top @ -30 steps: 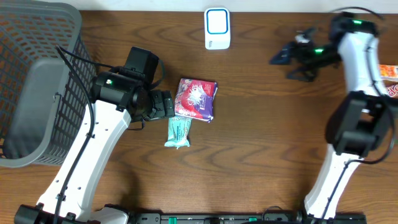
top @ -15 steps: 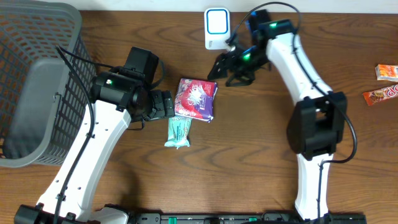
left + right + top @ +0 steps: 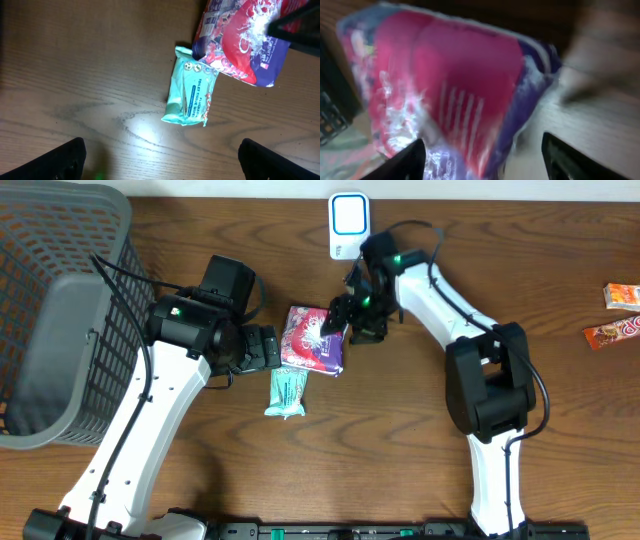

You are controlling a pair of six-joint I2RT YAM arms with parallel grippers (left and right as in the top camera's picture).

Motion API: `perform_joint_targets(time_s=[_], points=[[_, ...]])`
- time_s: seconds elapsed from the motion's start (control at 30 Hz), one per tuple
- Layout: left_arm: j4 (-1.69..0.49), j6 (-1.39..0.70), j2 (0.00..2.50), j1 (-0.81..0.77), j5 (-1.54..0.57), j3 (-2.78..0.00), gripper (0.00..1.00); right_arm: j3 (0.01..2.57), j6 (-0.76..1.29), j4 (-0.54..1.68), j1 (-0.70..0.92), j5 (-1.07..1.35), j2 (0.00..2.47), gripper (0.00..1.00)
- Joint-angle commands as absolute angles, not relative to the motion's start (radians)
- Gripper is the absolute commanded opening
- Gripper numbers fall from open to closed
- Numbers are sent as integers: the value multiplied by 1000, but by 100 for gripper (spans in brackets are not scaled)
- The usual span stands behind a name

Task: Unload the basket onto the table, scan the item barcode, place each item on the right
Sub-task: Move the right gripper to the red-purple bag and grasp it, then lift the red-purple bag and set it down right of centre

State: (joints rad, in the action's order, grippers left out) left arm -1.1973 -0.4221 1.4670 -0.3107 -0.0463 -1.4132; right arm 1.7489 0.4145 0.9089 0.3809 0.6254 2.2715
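Two claws flank the pink-and-purple packet [image 3: 316, 340] lying mid-worktop [image 3: 420, 440]. The right claw [image 3: 340, 320] hangs over the packet's right edge, jaws partly apart. The left claw [image 3: 265, 347] stands wide open just beside its left edge. A teal wipes pack [image 3: 287, 391] touches the packet's lower corner. The white scanner [image 3: 349, 225] sits near the far edge.

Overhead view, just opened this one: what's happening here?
The right end effector sits over the right edge of the red-and-purple packet in mid-table, jaws apart, with no firm grip visible. The left end effector hovers open just left of that packet, holding nothing. A teal packet lies close by. A white scanner-like device stands at the far edge of the table, and nothing is presented to it yet.
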Motion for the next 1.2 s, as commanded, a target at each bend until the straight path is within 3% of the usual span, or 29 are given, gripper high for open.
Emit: perform_joint_targets(time_s=[0.0, 0.13, 0.33, 0.7, 0.9, 1.17], points=[[-1200, -416, 1470, -313, -38, -1408, 98, 1683, 433, 845, 400, 717, 2278, 51], [-1200, -416, 1470, -313, -38, -1408, 98, 1668, 421, 825, 399, 716, 2278, 2], [-1200, -416, 1470, -313, -38, -1408, 98, 1778, 335, 943, 375, 595, 2238, 1], [-1200, -416, 1470, -313, -38, -1408, 98, 2073, 359, 1398, 398, -328, 2151, 1], [-1200, -416, 1470, -313, -38, -1408, 98, 1987, 639, 1523, 399, -811, 2164, 1], [-1200, -416, 1470, -313, -38, -1408, 98, 1789, 702, 1418, 421, -862, 2166, 3]])
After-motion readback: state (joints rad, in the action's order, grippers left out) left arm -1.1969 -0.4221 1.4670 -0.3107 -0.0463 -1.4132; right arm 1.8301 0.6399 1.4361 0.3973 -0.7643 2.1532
